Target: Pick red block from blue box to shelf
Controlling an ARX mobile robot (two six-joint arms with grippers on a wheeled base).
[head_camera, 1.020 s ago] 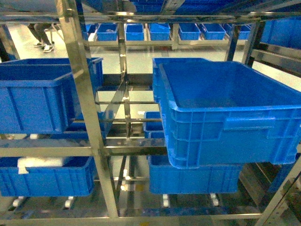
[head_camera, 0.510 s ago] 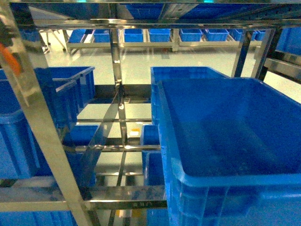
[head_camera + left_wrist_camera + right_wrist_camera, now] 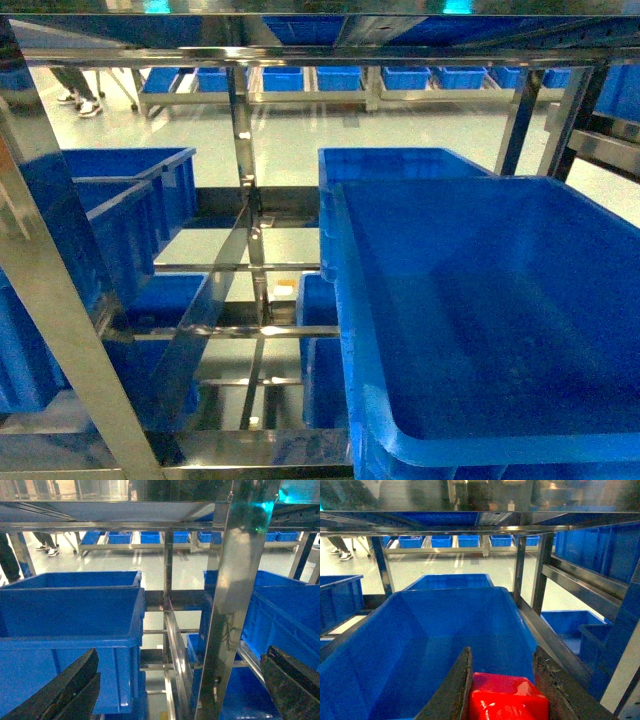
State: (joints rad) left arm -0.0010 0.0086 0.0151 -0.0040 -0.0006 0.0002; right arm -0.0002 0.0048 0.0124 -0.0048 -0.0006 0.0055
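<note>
Head view: the shelf (image 3: 245,190) fills the frame, with a big blue crate (image 3: 480,310) on its tier to the right of the middle post — neither arm shows here. Left wrist view: the left gripper (image 3: 180,690) hangs spread and empty before a shelf post. Right wrist view: the right gripper (image 3: 502,690) pinches the red block (image 3: 507,697) over the near end of that crate — best carry it level past the rim, lower it, then let go
</note>
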